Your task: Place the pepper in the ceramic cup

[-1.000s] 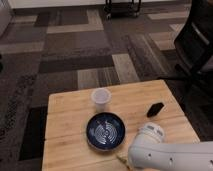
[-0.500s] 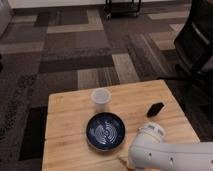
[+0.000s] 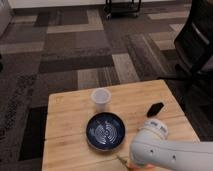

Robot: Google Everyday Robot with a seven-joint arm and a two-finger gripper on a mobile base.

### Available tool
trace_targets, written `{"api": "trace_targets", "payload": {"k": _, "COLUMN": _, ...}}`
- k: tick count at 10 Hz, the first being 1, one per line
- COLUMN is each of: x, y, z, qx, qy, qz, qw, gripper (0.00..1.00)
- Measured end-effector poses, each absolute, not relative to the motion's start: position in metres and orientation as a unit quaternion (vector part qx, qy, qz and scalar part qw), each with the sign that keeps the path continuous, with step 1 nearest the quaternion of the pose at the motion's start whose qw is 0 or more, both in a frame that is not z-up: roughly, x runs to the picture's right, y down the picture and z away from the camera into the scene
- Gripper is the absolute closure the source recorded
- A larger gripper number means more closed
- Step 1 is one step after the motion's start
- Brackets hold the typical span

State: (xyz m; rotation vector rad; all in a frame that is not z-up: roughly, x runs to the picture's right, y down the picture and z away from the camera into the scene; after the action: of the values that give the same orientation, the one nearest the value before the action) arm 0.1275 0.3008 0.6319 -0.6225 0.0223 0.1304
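The ceramic cup (image 3: pixel 101 97) is small, white and upright on the wooden table (image 3: pixel 67 115), toward its far side. Only a sliver of the pepper (image 3: pixel 132 167) shows, orange with a thin green stem, at the table's front edge just right of the bowl. My white arm (image 3: pixel 165 149) comes in from the lower right and covers most of it. The gripper (image 3: pixel 131 162) is at the arm's low end, right over the pepper and mostly hidden by the arm. It is well in front of the cup, with the bowl between them.
A dark blue bowl (image 3: pixel 105 132) with white rings sits in front of the cup. A small black object (image 3: pixel 155 109) lies on the table's right side. A dark office chair (image 3: pixel 197 45) stands at the far right on the patterned carpet.
The arm has stayed almost in place. The cup, bowl and black object have not moved.
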Motion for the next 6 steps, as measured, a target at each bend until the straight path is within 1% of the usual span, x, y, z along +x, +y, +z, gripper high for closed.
{"api": "trace_targets", "payload": {"k": 6, "x": 0.1228, "y": 0.3082, "z": 0.6368, "qx": -0.312, "qy": -0.001, "qz": 0.063, "qw": 0.948, "gripper": 0.20}}
